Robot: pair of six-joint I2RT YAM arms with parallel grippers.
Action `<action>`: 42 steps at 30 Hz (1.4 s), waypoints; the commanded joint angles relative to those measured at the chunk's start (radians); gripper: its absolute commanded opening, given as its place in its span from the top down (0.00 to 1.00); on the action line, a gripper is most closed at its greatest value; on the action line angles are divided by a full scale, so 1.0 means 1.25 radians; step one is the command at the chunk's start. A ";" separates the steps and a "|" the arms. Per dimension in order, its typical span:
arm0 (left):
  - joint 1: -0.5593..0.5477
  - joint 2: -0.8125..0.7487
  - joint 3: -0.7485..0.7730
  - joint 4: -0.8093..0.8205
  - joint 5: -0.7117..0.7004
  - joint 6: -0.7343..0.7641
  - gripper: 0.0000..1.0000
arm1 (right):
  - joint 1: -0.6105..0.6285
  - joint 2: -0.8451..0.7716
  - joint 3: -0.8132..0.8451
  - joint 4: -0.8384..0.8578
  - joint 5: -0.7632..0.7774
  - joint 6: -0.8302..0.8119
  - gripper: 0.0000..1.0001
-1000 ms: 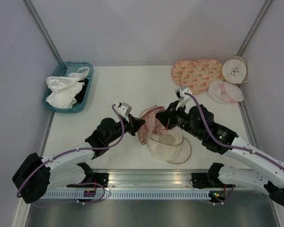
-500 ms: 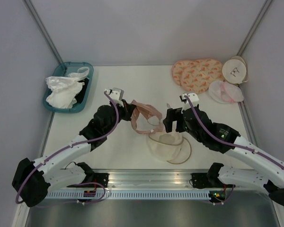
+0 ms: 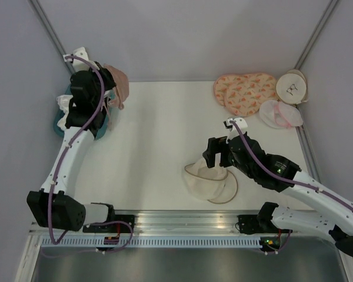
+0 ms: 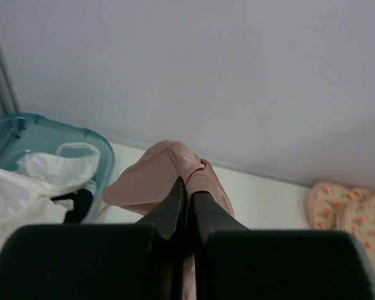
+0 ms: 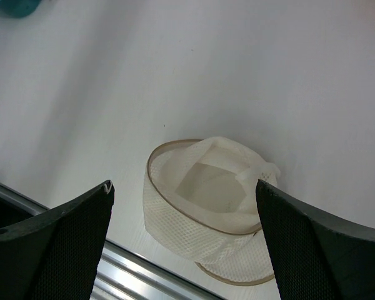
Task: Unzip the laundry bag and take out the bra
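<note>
Now the left gripper (image 4: 189,187) is up at the table's far left corner, close to the back wall. Its jaws are pressed together, pinching the bra (image 4: 165,170) just beside the teal basket (image 4: 44,126) of white garments (image 4: 12,187). The right gripper (image 5: 183,185) hovers with jaws spread wide over the laundry bag (image 5: 200,206), which lies open and slumped near the front edge of the table (image 3: 159,129). Broad white tabletop separates bag from basket. A peach pad (image 3: 245,91) sits near the far right corner.
</note>
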State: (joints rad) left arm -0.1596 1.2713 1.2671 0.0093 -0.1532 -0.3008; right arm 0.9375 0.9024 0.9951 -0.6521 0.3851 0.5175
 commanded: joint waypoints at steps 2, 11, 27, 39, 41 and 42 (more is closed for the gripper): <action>0.109 0.082 0.165 -0.075 0.016 0.008 0.98 | -0.004 0.036 0.013 0.023 -0.055 -0.019 0.02; 0.259 0.279 0.527 -0.178 0.039 -0.021 0.98 | -0.015 0.138 0.057 0.021 -0.107 -0.056 0.02; 0.290 0.368 0.374 -0.119 0.065 -0.027 0.98 | -0.084 0.225 0.041 0.090 -0.176 -0.095 0.02; 0.314 0.397 0.165 0.016 -0.118 -0.078 0.98 | -0.109 0.216 0.014 0.090 -0.188 -0.102 0.02; 0.333 0.385 0.141 0.034 -0.135 -0.104 0.98 | -0.113 0.219 0.016 0.090 -0.188 -0.102 0.02; 0.338 0.373 0.129 0.048 -0.152 -0.118 0.98 | -0.113 0.222 0.020 0.090 -0.189 -0.105 0.02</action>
State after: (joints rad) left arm 0.2283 1.7737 1.4532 -0.0475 -0.2485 -0.3698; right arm 0.8032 1.1854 1.0157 -0.5598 0.1547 0.4023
